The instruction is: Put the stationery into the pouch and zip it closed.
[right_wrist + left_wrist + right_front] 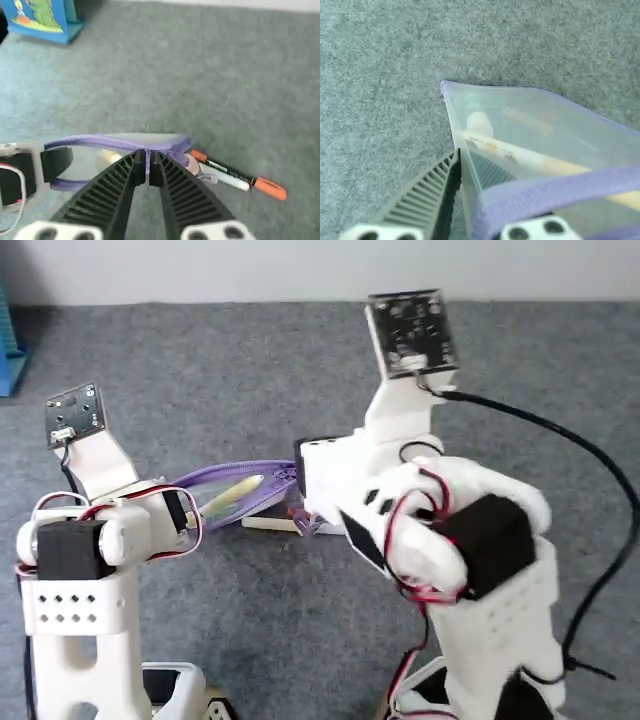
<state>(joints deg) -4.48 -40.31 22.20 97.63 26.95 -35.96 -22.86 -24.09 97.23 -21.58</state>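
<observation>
One pouch [226,490] runs lengthwise from left hand [460,156] to right hand [147,156].

A grey, carpet-like mat [200,370] covered the table, its short nap flecked and even. It ran back to a pale wall [250,270] that closed off the far side. At the far left of the mat, close to the wall, stood a blue box [8,350], cut off by the edge of the high view. From the right wrist view the box [42,17] showed one face with a cartoon of a green creature on a lighter blue ground, and a small yellow figure beside it. The box rested directly on the mat, well apart from the middle of the table.
</observation>
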